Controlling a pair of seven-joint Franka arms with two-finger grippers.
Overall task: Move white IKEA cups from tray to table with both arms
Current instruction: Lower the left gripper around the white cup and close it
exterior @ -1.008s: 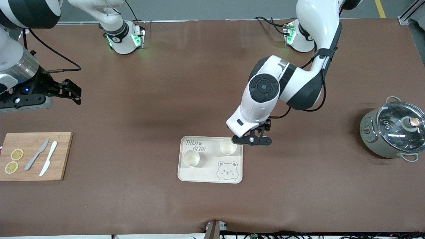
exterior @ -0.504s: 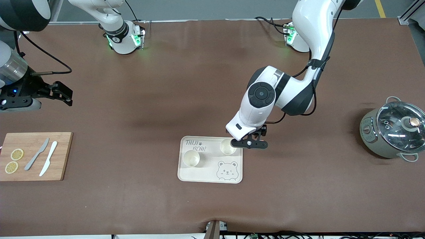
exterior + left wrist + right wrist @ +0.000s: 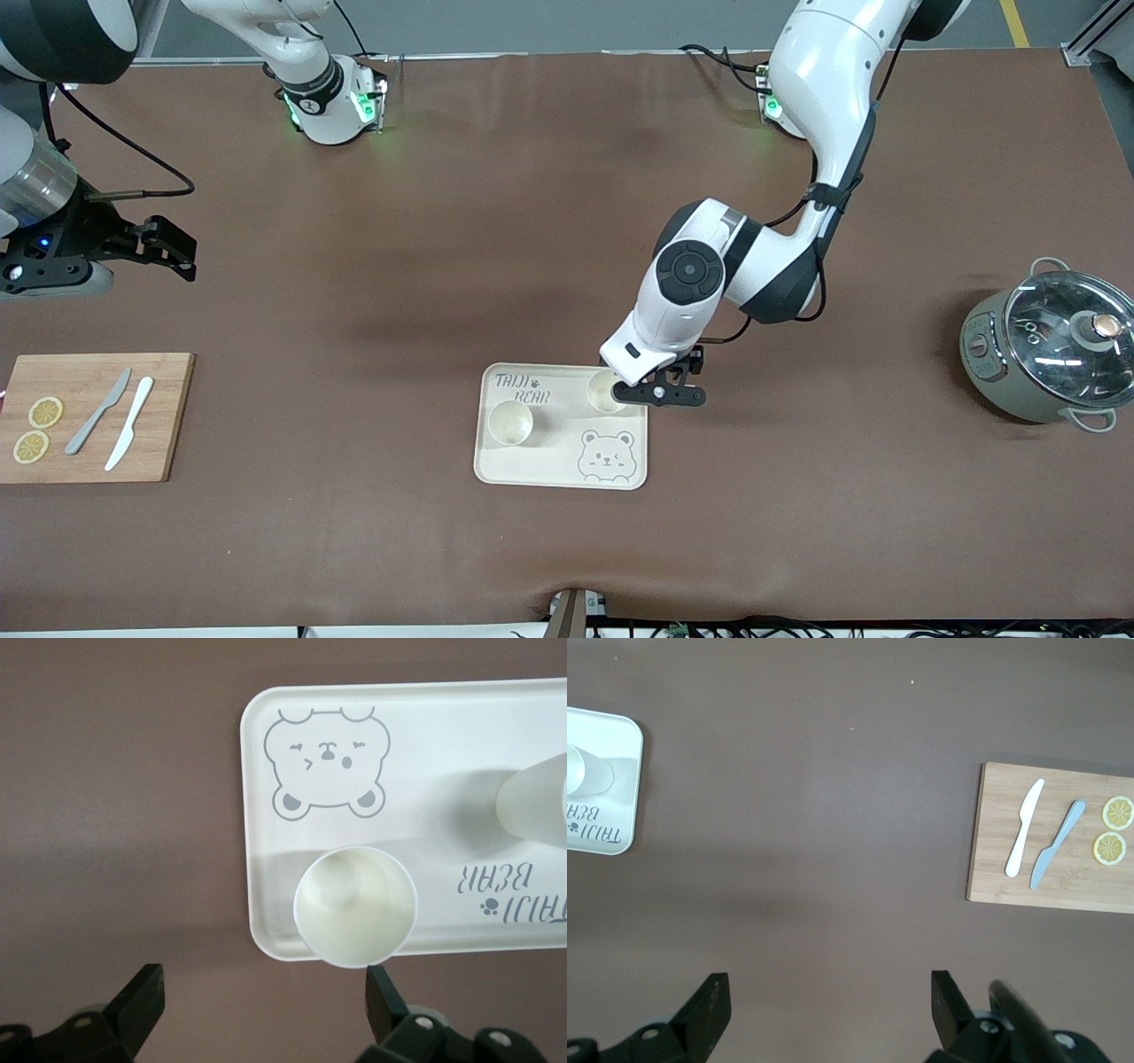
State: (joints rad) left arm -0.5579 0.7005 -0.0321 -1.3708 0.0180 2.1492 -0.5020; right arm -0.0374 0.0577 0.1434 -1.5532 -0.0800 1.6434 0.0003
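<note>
A brown table [image 3: 372,549] seen from above, with two white robot arms reaching in from the edge farthest from the front camera. Nearest the camera, in the middle of the table, lies a cream rectangular bear tray [image 3: 532,470] printed with a cartoon bear face and grey lettering. Two white IKEA cups stand upright on it, apart from each other: one cup [image 3: 510,423] toward the right arm's end of the tray, the other cup [image 3: 605,390] in the tray corner toward the left arm's end and a little farther from the camera. The left gripper [image 3: 661,392] hovers low over that corner's edge, just beside the second cup [image 3: 354,918]; its jaws stand wide open, holding nothing, and the left wrist view shows both fingertips [image 3: 142,997] apart from the cup. At the right arm's end of the table, a wooden cutting board [image 3: 164,416] carries a grey knife [image 3: 97,411], a white knife [image 3: 129,423] and two lemon slices [image 3: 45,412]. At the left arm's end sits a grey-green pot with a glass lid [image 3: 1050,350]. Farther from the camera, the right gripper [image 3: 168,248] waits in the air over bare table near the cutting board's end, jaws wide open and empty; its wrist view looks down on the board [image 3: 992,833] and a corner of the tray [image 3: 620,735].
</note>
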